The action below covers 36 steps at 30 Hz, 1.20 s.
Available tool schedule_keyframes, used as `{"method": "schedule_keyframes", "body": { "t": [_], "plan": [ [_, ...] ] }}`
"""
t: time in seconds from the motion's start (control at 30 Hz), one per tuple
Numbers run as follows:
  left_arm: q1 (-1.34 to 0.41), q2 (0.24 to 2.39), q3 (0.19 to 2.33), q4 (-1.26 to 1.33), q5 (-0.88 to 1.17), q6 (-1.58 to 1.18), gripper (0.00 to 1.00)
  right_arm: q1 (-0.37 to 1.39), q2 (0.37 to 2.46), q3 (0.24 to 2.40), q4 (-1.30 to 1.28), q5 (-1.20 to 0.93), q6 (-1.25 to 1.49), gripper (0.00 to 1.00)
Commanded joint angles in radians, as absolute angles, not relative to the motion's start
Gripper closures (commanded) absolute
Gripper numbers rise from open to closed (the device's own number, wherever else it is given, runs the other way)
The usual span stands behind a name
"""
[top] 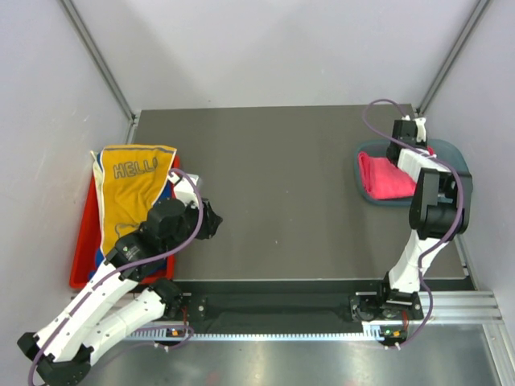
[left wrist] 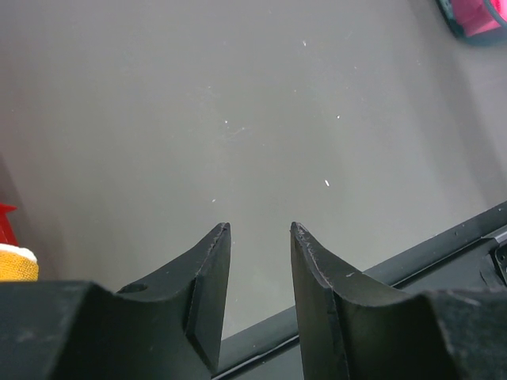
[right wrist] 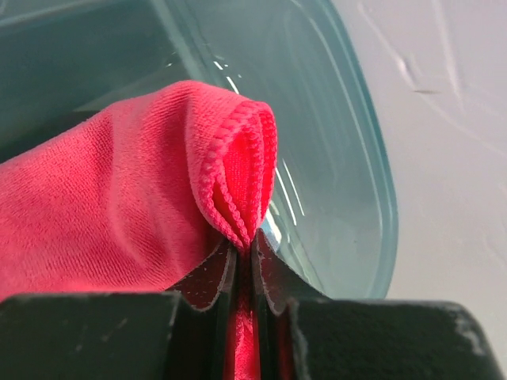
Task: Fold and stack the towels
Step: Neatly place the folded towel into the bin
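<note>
Right gripper [right wrist: 245, 252]: pressed together, pinching the stitched edge of the hot pink towel [right wrist: 119, 206], with several layers of hem bunched into a rounded loop just above the fingertips.

Hot pink towel: plain, soft, finely ribbed cloth with an overlocked border in the same pink. Gathered in loose folds and trailing left from the grip. Lies inside the teal bin [right wrist: 356, 198], filling its left part, at the far right of the desk [top: 282, 177].

Teal bin: translucent, with rounded corners and a glossy wall carrying bright highlights. Largely covered from above by the right arm.

Left gripper [left wrist: 260, 231]: spread, with nothing between the dark fingers [left wrist: 210, 293]. Hangs over bare desk toward the near left, pointing at the middle.

Yellow towel [top: 129, 189]: "HELL" readable in pale outlined letters, with a strip of blue along the right edge. Spread lengthwise over the red tray [top: 79, 257]; near end hidden under the left arm. Shows only as a sliver at the left edge of the left wrist view.

Red tray: sits at the left edge of the desk, just beside the left arm, well apart from the bin.

Desk: dark grey, matte, with a few pale specks. Open surface between the two arms.
</note>
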<state>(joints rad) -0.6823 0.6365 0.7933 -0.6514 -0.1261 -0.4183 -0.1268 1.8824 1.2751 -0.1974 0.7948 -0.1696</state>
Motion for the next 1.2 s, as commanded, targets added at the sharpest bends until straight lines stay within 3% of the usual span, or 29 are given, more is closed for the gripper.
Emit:
{"method": "schedule_keyframes", "body": {
  "t": [0.0,0.67,0.77,0.8,0.87,0.9,0.97,1.0,1.17],
  "plan": [
    [-0.689,0.629,0.792,-0.624,-0.146,-0.425,0.59,-0.149,1.910,1.327,-0.130,0.819,-0.195,1.00],
    [-0.695,0.627,0.792,-0.624,-0.156,-0.428,0.58,-0.222,1.914,1.359,-0.172,0.787,-0.153,1.00],
    [-0.696,0.629,0.792,-0.624,-0.152,-0.426,0.58,-0.225,1.916,1.370,-0.199,0.769,-0.126,0.81],
    [-0.696,0.629,0.793,-0.624,-0.152,-0.426,0.58,-0.224,1.913,1.370,-0.204,0.767,-0.117,0.67],
    [-0.698,0.626,0.792,-0.624,-0.153,-0.426,0.58,-0.227,1.902,1.370,-0.216,0.770,-0.097,0.56],
    [-0.699,0.626,0.792,-0.624,-0.155,-0.428,0.58,-0.227,1.898,1.379,-0.227,0.769,-0.083,0.46],
    [-0.698,0.624,0.792,-0.624,-0.155,-0.428,0.57,-0.229,1.885,1.385,-0.255,0.767,-0.055,0.41],
    [-0.699,0.623,0.792,-0.624,-0.153,-0.428,0.57,-0.230,1.887,1.399,-0.271,0.767,-0.043,0.31],
    [-0.699,0.621,0.792,-0.626,-0.163,-0.430,0.57,-0.232,1.849,1.460,-0.397,0.761,0.090,0.28]
  ]
}}
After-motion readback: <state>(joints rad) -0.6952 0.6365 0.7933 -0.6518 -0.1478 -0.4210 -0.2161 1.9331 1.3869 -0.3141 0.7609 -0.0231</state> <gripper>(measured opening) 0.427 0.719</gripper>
